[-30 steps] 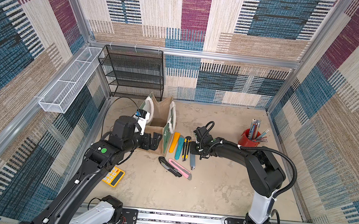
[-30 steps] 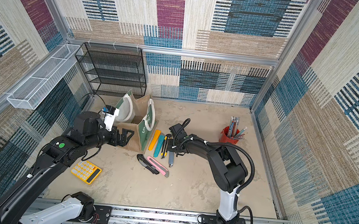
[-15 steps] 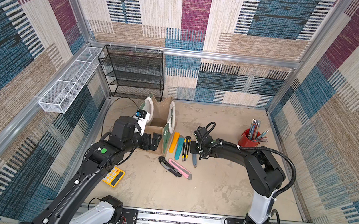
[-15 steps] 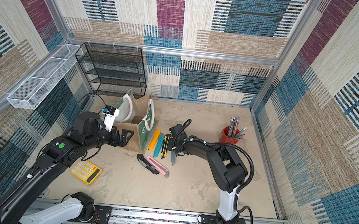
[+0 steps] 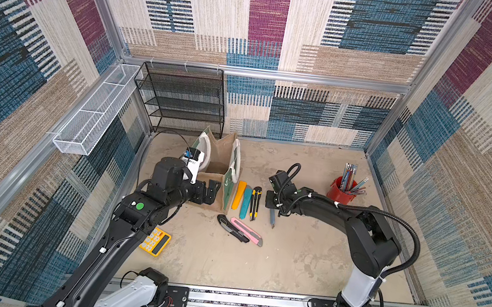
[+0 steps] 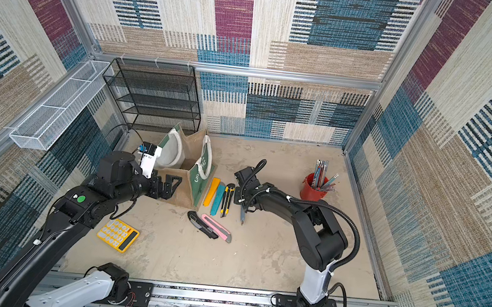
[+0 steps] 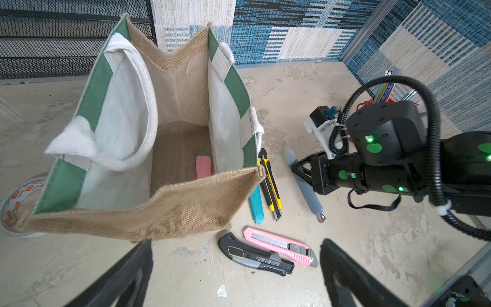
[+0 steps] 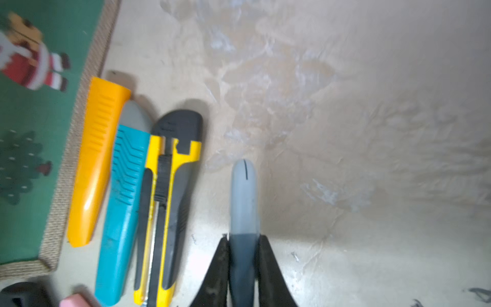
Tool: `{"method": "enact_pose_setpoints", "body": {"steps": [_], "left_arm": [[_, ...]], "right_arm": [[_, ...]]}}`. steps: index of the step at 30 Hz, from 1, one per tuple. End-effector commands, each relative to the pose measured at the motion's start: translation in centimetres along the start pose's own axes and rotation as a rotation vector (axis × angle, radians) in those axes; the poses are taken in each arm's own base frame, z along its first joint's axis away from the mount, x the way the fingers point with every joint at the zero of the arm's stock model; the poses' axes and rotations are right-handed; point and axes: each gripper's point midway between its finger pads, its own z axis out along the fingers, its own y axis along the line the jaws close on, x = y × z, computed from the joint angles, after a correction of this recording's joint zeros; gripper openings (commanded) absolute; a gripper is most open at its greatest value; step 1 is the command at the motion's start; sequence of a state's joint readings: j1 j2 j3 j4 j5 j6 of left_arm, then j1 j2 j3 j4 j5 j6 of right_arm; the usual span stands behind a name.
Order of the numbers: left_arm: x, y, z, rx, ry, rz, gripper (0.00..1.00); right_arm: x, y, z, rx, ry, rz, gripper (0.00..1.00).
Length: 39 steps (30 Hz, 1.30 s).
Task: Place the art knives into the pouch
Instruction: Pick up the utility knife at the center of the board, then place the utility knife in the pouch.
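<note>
My right arm reached from the lower right of a top view toward centre, forearm low and nearly level. My right gripper [image 5: 272,208] was clamped on the art knife [image 5: 272,219], a slim grey one just right of centre, beside a row of three cutters [image 5: 245,202]. My left arm rose from the lower left. My left gripper [image 5: 213,189] stood with jaws wide apart, holding nothing, just beside the open pouch [image 5: 222,157] left of centre.

In the right wrist view my fingers [image 8: 218,273] covered the knife's middle, and the lower frame edge cut off its blade end. Whether the knife touched the table [image 5: 289,261] could not be determined. A pink object [image 7: 203,166] in the pouch was partly hidden by the pouch wall.

The knife's long axis ran nearly top to bottom in both top views, parallel to the cutters: metal tip toward the lower edge, rounded end toward the upper edge.
</note>
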State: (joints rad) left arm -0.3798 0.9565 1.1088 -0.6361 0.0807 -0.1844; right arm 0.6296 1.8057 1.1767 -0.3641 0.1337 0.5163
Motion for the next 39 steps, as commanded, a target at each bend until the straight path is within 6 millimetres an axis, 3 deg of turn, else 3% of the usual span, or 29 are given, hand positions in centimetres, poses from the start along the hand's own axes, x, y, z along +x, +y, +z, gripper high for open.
{"method": "enact_pose_setpoints", "body": {"steps": [1,8,13,16,20,24,28,33,36,38,39], "left_arm": [[-0.1,0.5,-0.2,-0.03,0.016,0.043,0.99],[-1.5,1.1,-1.3,-0.071,0.027,0.047,0.99],[-2.4,2.7,-1.4,-0.089,0.022,-0.004,0.99],[-2.3,3.7,-1.0,-0.087,0.031,-0.064,0.99],[-1.6,5.2,-0.9,-0.126,0.032,-0.082,0.99],[-0.4,6.1,-0.8,-0.169,0.033,-0.069,0.99],[-0.2,6.0,-1.0,-0.165,0.02,-0.064,0.99],[-0.6,5.8,-1.1,-0.154,0.005,-0.058,0.99],[-0.6,5.7,-0.9,-0.147,0.008,-0.056,0.99],[-0.4,5.7,-0.7,-0.143,0.014,-0.057,0.99],[-0.4,5.8,-0.6,-0.143,0.017,-0.056,0.99]], "right_arm": [[-2.6,1.1,-2.0,-0.029,-0.078,-0.018,0.05],[-9.1,4.5,-8.6,-0.141,-0.243,-0.058,0.01],[-15.2,10.9,-14.8,-0.37,-0.36,-0.169,0.01],[-18.2,14.4,-16.6,-0.471,-0.396,-0.212,0.0],[-20.6,19.3,-17.4,-0.62,-0.393,-0.252,0.0],[-22.2,23.0,-17.5,-0.7,-0.415,-0.266,0.0],[-22.6,24.8,-15.2,-0.752,-0.393,-0.244,0.0],[-20.6,25.1,-11.5,-0.766,-0.307,-0.225,0.01],[-19.9,25.0,-10.9,-0.76,-0.281,-0.239,0.18],[-19.7,24.9,-11.1,-0.758,-0.28,-0.254,0.5],[-19.8,24.9,-11.5,-0.757,-0.283,-0.264,0.6]]}}
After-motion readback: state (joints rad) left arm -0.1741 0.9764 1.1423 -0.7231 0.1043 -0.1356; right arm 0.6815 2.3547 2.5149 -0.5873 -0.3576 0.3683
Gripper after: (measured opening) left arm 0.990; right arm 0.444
